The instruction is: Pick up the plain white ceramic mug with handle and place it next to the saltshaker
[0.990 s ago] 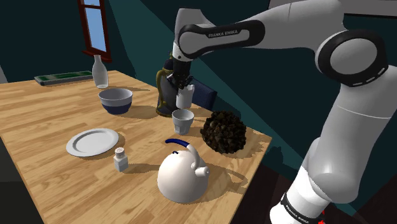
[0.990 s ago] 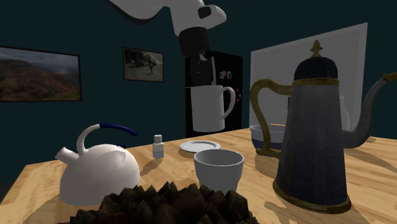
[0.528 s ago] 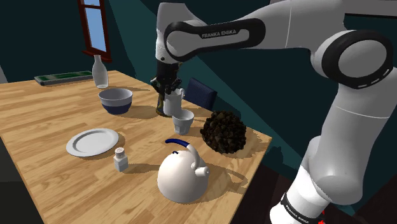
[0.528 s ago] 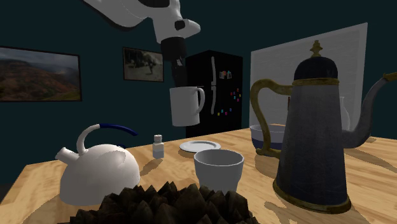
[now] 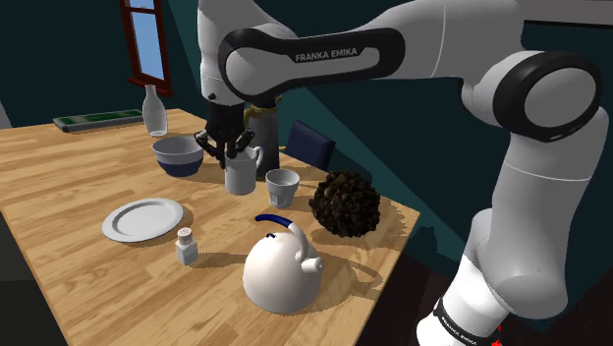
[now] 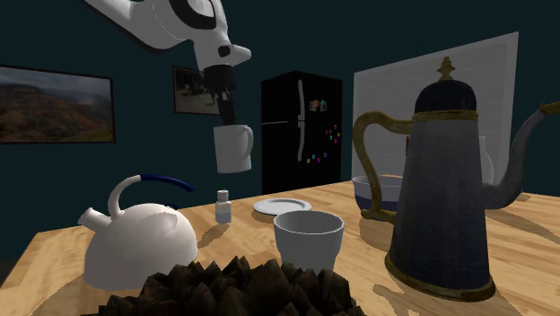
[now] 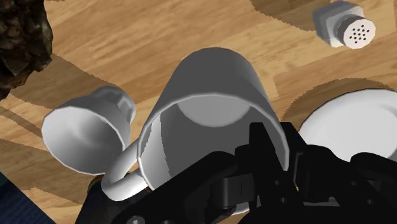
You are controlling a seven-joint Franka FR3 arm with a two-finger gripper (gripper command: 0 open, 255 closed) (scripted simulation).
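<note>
White and smooth, the plain cylindrical mug with a loop handle (image 5: 239,175) hangs clear of the pale wooden surface (image 5: 59,187). The black two-finger claw (image 5: 232,147) holds it by the upper edge and is clamped on the mug's wall.

Over the last second the arm has swung the mug away from the tall dark coffee pot with brass trim (image 6: 444,202). It has passed the small white handleless cup (image 5: 282,185) and moved toward the shoulder view's left. In the second exterior view the mug (image 6: 233,148) has receded from that camera and now sits above the little white saltshaker with a perforated top (image 6: 223,207).

That suggests the lift is done and the carry is well along. What is left, by my reading, is the last stretch across to the saltshaker (image 5: 186,246), then lowering and releasing. The round white plate (image 5: 143,218) lies just beside the saltshaker, so the free spot is tight.

In the wrist view the mug (image 7: 210,108) hangs mouth toward the camera, its inside bare. Its handle juts to one side and the claw (image 7: 273,145) grips the rim opposite. It looks upright in both exterior views. The saltshaker (image 7: 347,27) lies ahead, beyond the plate's edge (image 7: 347,121).
</note>
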